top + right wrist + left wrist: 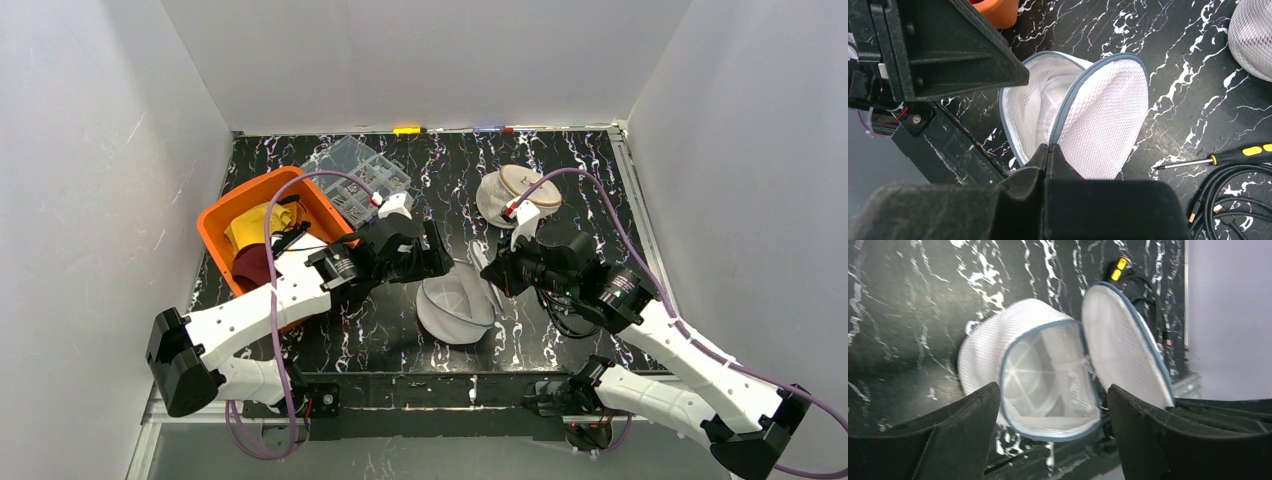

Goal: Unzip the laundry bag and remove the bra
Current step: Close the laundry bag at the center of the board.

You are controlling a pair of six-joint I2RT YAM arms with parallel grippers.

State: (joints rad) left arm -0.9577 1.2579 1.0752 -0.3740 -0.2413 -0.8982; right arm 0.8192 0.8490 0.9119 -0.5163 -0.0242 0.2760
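Laundry bag (pixel 1048 385): white mesh, unzipped, lid flap open. Left gripper (pixel 1053 390): released, jaws wide apart over the bag. Right gripper (pixel 1048 147): clenched on the bag's grey trim.

Hidden and cut off
You cannot tell whether the right gripper (pixel 1049 150), closed at the zip edge of the laundry bag (pixel 1108 115), holds the pull or only mesh. A mesh bundle (pixel 1253 40) is cut off at upper right, the screwdriver (pixel 1235 156) at the right edge; the bag's flap (pixel 1120 340) runs behind the left gripper (pixel 1053 390).
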